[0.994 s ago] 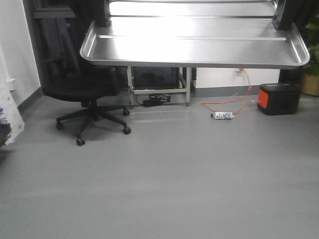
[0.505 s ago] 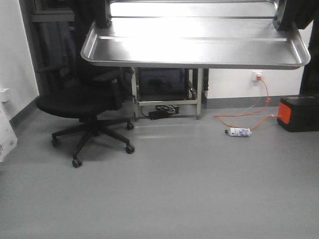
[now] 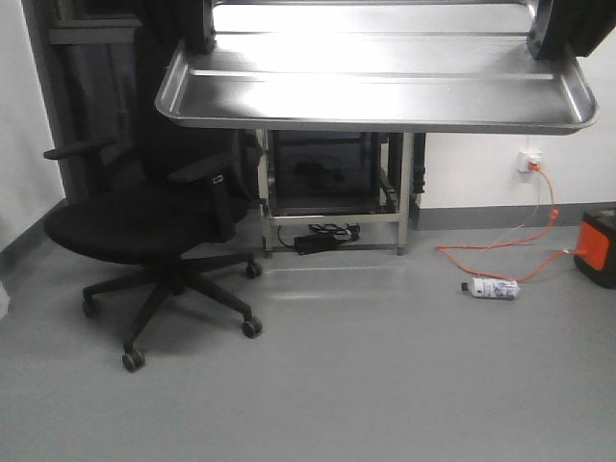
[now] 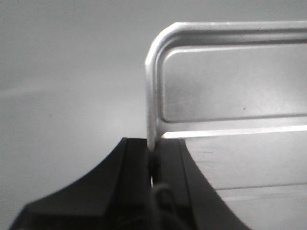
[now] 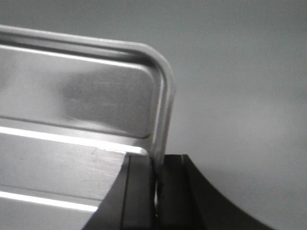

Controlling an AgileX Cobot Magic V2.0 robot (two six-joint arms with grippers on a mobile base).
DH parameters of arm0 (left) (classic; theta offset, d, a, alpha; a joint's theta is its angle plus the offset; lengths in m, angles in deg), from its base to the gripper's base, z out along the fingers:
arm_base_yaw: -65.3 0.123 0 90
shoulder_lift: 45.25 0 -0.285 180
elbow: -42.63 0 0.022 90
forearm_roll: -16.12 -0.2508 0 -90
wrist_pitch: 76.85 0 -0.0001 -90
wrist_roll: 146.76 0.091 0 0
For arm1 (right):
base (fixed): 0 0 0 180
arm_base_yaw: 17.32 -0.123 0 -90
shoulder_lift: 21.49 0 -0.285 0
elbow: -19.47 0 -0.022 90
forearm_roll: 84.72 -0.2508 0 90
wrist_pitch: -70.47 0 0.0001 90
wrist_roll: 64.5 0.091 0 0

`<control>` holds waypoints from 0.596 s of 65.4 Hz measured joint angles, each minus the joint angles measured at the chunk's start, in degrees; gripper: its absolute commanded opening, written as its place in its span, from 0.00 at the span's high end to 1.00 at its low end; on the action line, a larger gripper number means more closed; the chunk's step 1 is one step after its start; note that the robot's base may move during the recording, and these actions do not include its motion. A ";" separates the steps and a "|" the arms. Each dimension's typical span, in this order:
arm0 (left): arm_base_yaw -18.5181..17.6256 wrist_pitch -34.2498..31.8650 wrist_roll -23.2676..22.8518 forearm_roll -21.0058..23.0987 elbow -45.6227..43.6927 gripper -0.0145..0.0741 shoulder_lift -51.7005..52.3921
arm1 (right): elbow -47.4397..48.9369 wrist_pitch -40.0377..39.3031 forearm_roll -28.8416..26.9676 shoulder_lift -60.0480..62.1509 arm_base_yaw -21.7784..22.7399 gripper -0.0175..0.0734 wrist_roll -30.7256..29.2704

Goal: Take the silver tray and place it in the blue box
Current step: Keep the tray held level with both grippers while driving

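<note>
The shiny silver tray (image 3: 375, 96) hangs level across the top of the front view, high above the floor, with long ridges along its floor. My left gripper (image 3: 197, 38) is shut on its left rim and my right gripper (image 3: 544, 38) on its right rim. In the left wrist view the jaws of the left gripper (image 4: 152, 154) pinch the tray's (image 4: 230, 91) thin rolled edge near a rounded corner. In the right wrist view the right gripper (image 5: 157, 165) clamps the rim of the tray (image 5: 81, 105) the same way. The blue box is out of view.
Grey floor lies below. A black office chair (image 3: 144, 226) stands at left. Behind it a metal stand (image 3: 332, 192) holds a dark unit, with a power adapter (image 3: 322, 238) underneath. An orange cable (image 3: 520, 252) runs from a wall socket (image 3: 528, 160) past a bottle (image 3: 491, 287) to an orange-black box (image 3: 599, 248).
The room has grown larger in the front view; stand, bottle and box have slid right and down, the chair down-left. The tray stays fixed in view, both grippers still shut on it.
</note>
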 measured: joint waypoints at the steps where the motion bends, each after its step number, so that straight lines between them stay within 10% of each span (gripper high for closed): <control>1: 0.00 0.00 0.00 0.00 0.00 0.95 0.00 | 0.00 0.00 0.00 0.00 0.00 0.74 0.00; 39: 0.00 -0.21 0.00 0.01 0.00 0.95 -0.17 | 0.00 0.00 0.21 0.00 0.00 0.74 0.00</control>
